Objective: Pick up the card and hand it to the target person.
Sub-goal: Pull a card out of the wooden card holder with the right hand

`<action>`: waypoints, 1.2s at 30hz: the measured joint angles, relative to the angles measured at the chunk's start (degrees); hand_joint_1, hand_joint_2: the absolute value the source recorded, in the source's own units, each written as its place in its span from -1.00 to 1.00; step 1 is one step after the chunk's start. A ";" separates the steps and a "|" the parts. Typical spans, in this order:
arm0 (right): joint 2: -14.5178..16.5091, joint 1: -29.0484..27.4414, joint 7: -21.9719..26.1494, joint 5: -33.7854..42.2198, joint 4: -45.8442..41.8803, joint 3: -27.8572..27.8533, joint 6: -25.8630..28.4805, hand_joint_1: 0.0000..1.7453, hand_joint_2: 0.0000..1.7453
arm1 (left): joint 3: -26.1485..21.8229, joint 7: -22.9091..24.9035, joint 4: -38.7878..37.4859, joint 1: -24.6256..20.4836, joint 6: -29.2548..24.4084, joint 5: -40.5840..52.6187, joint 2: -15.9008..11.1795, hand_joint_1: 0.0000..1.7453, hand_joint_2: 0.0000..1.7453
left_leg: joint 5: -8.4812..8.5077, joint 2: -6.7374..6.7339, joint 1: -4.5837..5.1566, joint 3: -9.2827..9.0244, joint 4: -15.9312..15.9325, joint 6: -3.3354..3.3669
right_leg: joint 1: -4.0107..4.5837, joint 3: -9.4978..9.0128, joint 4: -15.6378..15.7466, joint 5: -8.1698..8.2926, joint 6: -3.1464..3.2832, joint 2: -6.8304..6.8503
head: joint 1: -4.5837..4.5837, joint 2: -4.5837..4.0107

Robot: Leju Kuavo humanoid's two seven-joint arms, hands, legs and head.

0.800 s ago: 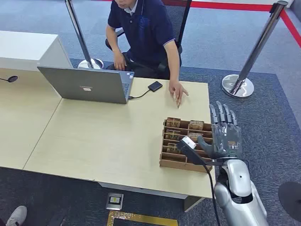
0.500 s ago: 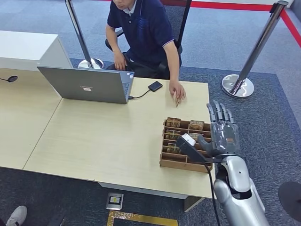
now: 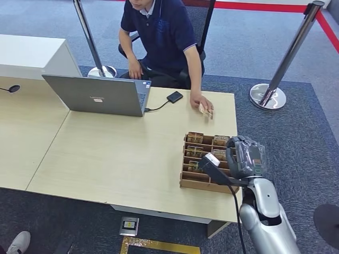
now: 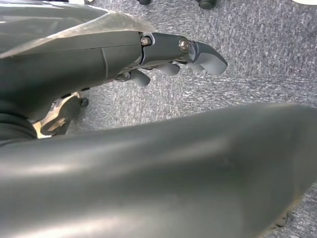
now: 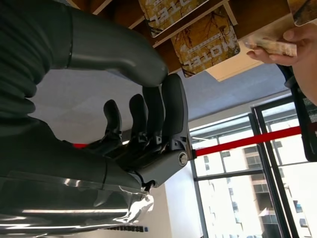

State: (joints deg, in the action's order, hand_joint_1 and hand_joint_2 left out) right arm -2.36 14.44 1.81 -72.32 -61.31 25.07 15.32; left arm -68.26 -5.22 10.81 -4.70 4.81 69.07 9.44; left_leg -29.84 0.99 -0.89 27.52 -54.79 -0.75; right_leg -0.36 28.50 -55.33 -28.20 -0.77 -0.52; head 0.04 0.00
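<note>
The grey right hand (image 3: 244, 157), fingers curled on nothing, hovers at the compartmented brown wooden card tray's (image 3: 191, 183) right edge, nearer than the left hand; patterned hotel cards (image 3: 194, 137) lie just leftward.

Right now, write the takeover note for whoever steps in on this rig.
Right robot hand: fingers curled in, holding nothing, beside the wooden card tray at the table's right edge.
Left robot hand: hanging over the carpet, its state unclear.
Hotel cards lie in the tray's compartments.
The seated person's hand holds one card over the table.
Done: that card is with the person. Left: nothing evident; confirm before another pick.
</note>
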 joint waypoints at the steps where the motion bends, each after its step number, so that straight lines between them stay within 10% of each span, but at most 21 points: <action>1: 0.03 -0.05 0.00 0.02 0.09 0.00 -0.03 0.40 1.00 | 0.00 -0.01 -0.01 0.00 0.00 0.00 0.00 -1.00 -1.00 | 0.00 0.00 0.00 0.00 0.00 0.00 | 0.00 0.00 0.00 0.00 0.00 0.00 | -0.01 0.00; 6: 0.48 -0.11 0.00 0.15 0.87 -0.01 -0.42 0.07 1.00 | 0.00 -0.02 -0.01 -0.01 0.00 0.00 0.00 -1.00 -1.00 | 0.00 0.00 0.00 0.00 0.00 0.00 | 0.00 0.00 0.00 0.00 0.00 0.00 | -0.01 0.00; 36: 2.60 1.65 -0.09 0.07 6.81 -0.01 -2.17 -0.06 1.00 | 0.00 -0.09 -0.30 0.00 0.01 -0.16 0.00 -1.00 -1.00 | 0.00 0.00 0.00 0.01 0.00 0.00 | 0.00 0.00 0.00 0.00 0.00 0.00 | 0.00 0.00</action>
State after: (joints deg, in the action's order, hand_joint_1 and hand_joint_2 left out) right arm 0.24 16.09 1.73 -72.25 -54.51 25.06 13.15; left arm -68.26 -5.31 10.51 -4.70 4.82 68.90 9.44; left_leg -29.84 0.98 -0.89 27.53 -54.79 -0.75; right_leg -0.36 28.50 -55.33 -28.20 -0.77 -0.52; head 0.04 0.00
